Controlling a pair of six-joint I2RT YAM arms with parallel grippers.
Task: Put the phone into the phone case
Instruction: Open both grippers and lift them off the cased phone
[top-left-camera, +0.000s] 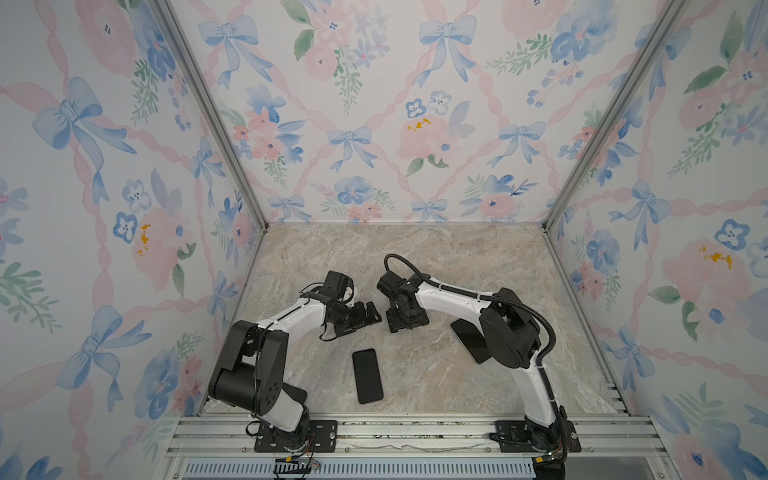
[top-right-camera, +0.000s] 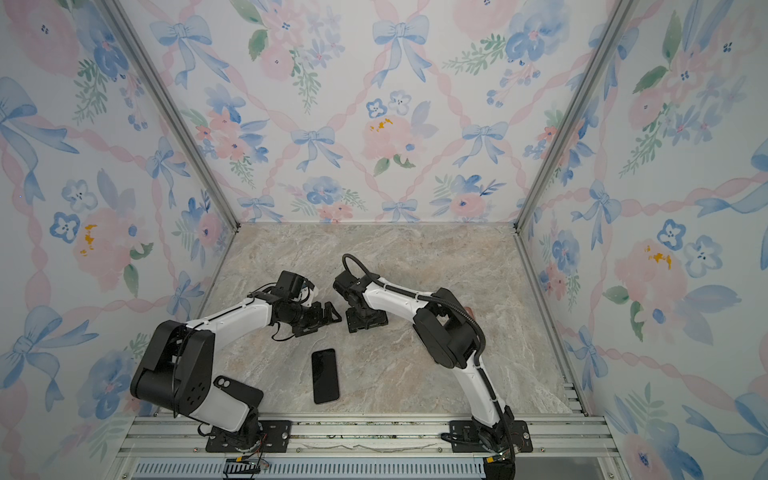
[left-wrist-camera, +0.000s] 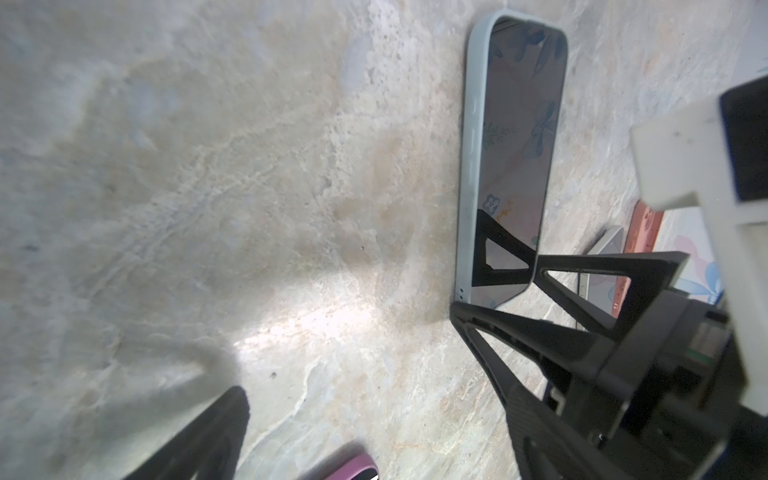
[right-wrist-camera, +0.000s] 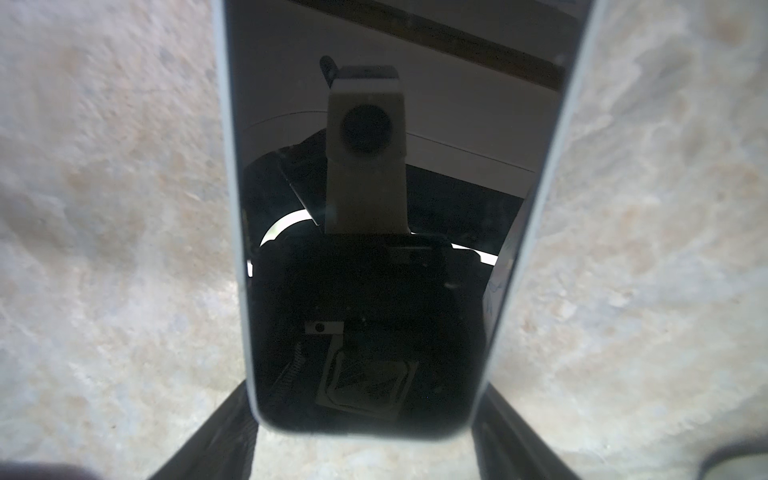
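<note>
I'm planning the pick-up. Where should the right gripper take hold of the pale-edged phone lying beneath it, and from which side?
Probably best to take the pale-edged phone across its two long edges near its short end, coming straight down from above. It lies flat, screen up, on the table, so only those thin sides offer a hold; the right gripper straddles that end.

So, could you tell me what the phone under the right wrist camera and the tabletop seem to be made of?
Phone: glossy, glass-like face with sharp reflections; pale matte rim, perhaps plastic or silicone. Tabletop: beige veined stone look, faint sheen; possibly printed laminate.
</note>
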